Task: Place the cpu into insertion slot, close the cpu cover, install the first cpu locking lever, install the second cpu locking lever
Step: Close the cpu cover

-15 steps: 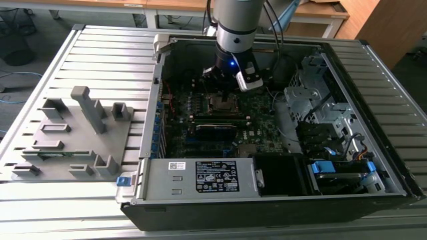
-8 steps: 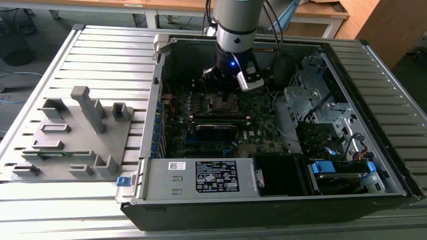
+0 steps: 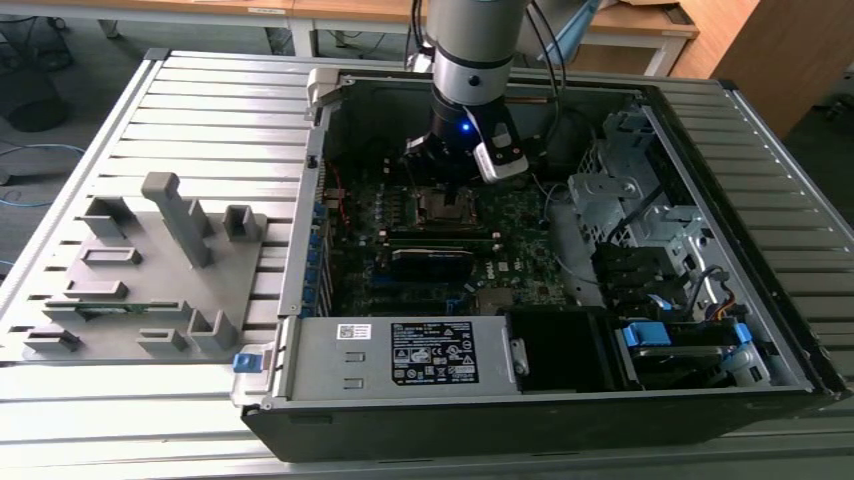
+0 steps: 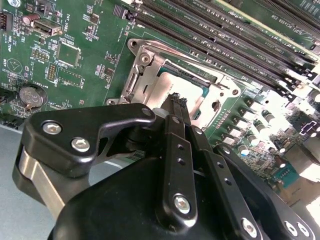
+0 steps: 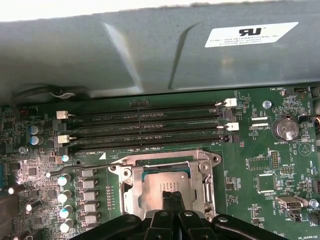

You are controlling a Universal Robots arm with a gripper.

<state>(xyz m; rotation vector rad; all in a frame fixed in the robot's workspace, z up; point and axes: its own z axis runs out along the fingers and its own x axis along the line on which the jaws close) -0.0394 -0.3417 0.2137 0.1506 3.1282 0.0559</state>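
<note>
The jaws are standing closed, fingertips pressed together with nothing visible between them. They are poised right over the near edge of the cpu; I cannot tell whether they are touching it. The cpu is lying flat in the insertion slot, directly beneath the jaw tips, with the cpu cover framing it. Beyond the jaws, long black memory slots are crossing the green board. In the exterior view the arm is reaching down into an open computer case on the slatted tabletop.
</note>
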